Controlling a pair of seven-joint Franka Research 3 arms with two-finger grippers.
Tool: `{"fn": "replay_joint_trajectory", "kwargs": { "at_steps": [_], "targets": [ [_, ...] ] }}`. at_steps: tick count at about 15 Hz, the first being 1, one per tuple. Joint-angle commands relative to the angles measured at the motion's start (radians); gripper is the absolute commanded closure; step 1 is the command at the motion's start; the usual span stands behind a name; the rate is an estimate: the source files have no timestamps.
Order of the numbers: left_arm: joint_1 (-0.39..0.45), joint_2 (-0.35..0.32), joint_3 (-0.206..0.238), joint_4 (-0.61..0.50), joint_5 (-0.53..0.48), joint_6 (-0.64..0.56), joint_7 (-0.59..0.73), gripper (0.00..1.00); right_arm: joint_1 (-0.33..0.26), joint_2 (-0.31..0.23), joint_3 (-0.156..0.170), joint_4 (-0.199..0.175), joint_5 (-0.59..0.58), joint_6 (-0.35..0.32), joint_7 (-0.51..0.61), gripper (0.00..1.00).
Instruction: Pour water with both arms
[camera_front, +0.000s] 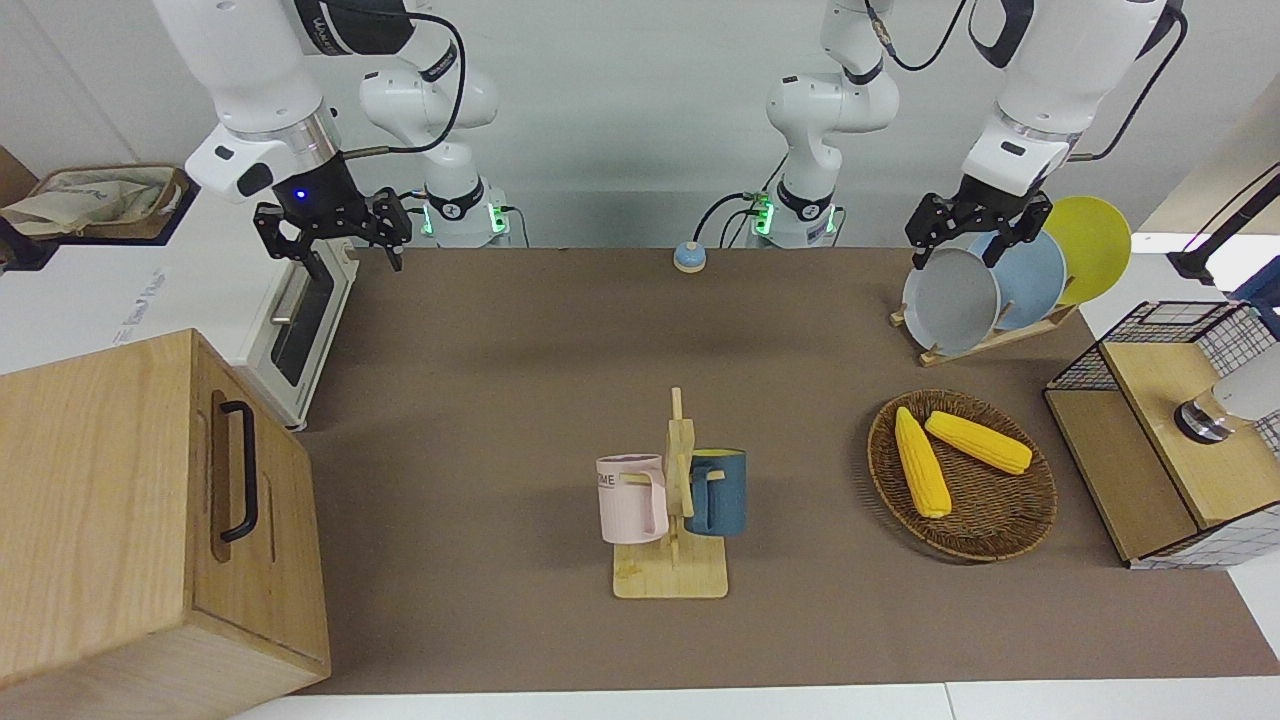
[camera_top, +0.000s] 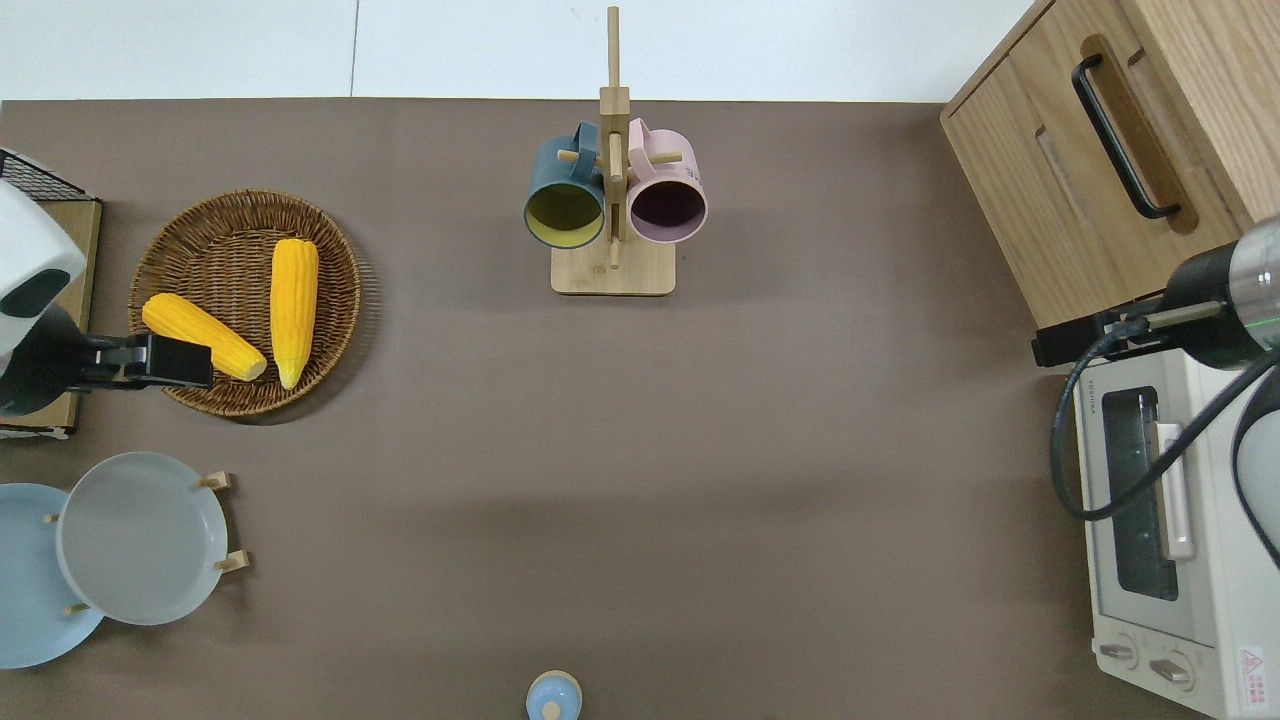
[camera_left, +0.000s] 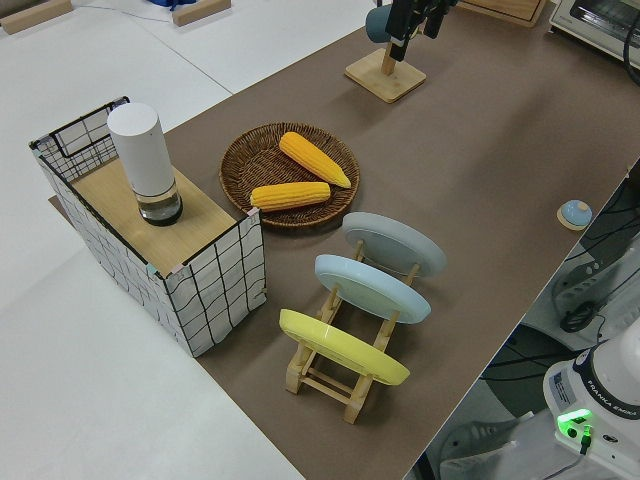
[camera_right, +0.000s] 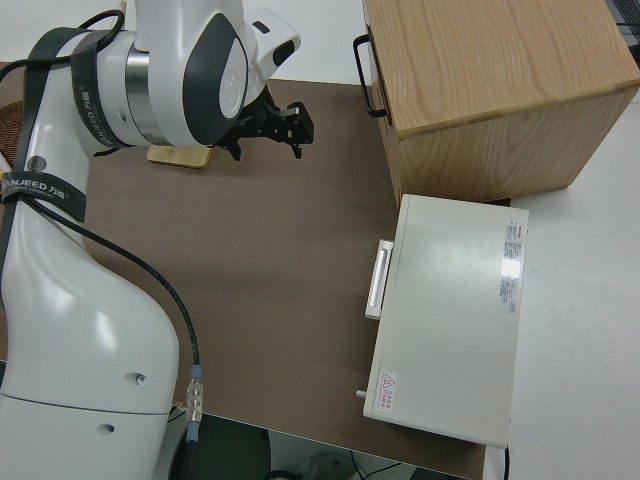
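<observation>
Fingers are spread wide on the right gripper (camera_front: 345, 240), nothing held, hung up by the toaster oven (camera_top: 1165, 530). The left gripper (camera_front: 968, 238) is also held open and empty, up by the plate rack's grey plate (camera_front: 950, 300). 2 mugs, pink (camera_front: 631, 497) and blue (camera_front: 717, 490), are hung on the wooden stand (camera_front: 672, 568) mid-table, with 2 corn cobs in the wicker basket (camera_front: 1000, 530) beside it.

Brown table (camera_front: 500, 400); pink mug (camera_front: 630, 498); dark blue mug (camera_front: 716, 490) with yellow inside; yellow corn cobs (camera_front: 921, 462); grey plate (camera_front: 950, 300), light blue plate (camera_front: 1030, 280), yellow plate (camera_front: 1092, 245); white toaster oven (camera_top: 1170, 530).
</observation>
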Motion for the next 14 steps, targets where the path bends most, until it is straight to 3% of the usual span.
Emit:
{"fn": "replay_joint_trajectory", "kwargs": {
  "at_steps": [1,10,14],
  "targets": [
    [-0.009,-0.008,0.001,0.001,-0.001,-0.024,0.013,0.0,-0.001,-0.005,0.001,-0.014,-0.005,0.022,-0.003,0.009],
    [-0.009,-0.004,0.001,0.001,-0.001,-0.024,0.014,0.01,0.01,-0.003,0.002,-0.016,-0.003,0.04,-0.002,0.009],
    [-0.005,-0.004,0.002,0.003,0.0,-0.024,0.016,0.01,0.013,-0.004,0.016,-0.057,-0.005,0.118,-0.005,0.011]
  ]
}}
